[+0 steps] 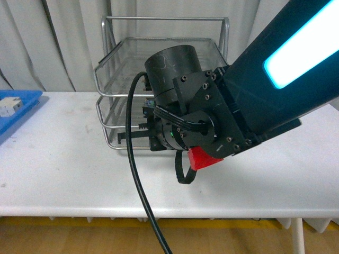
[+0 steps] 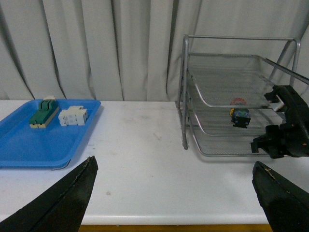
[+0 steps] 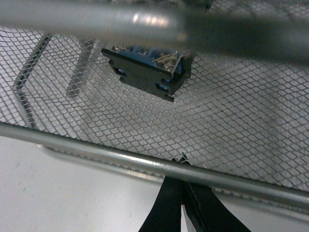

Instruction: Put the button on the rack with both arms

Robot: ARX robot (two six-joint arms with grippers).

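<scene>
The silver wire-mesh rack [image 2: 231,72] stands at the back of the white table [image 1: 63,169]. The button [image 2: 240,117] rests on a mesh tier inside it, its red cap showing through the mesh above its black and blue body. In the right wrist view the button's [image 3: 147,72] black and blue end faces me from the mesh. My right gripper [image 3: 182,162] is shut on nothing, its tips at the rack's front rail, apart from the button. From the front, the right arm covers much of the rack [image 1: 164,32]. My left gripper [image 2: 174,193] hangs open over the table's near edge, far from the rack.
A blue tray [image 2: 29,145] lies at the table's left with a green-and-cream block [image 2: 43,112] and a white block [image 2: 72,116] on it. A black cable [image 1: 137,185] loops down from the right arm. Grey curtains hang behind the table.
</scene>
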